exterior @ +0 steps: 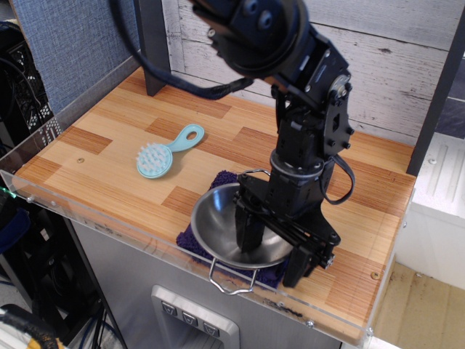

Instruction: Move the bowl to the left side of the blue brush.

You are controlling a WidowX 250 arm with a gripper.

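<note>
bowl on towel, hand straddling its rim

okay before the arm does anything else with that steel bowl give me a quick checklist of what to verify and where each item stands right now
1. Gripper straddles the bowl rim, one finger inside, one outside: ok.
2. Jaws closed firmly on the rim: not ok.
3. Bowl lifted off the purple towel: not ok; it looks slightly tilted.
4. Blue brush lies apart from the bowl, out of the arm's way: ok.
5. Bare tabletop left of the brush for setting down: ok.
6. Bowl already left of the brush: not ok.
</note>
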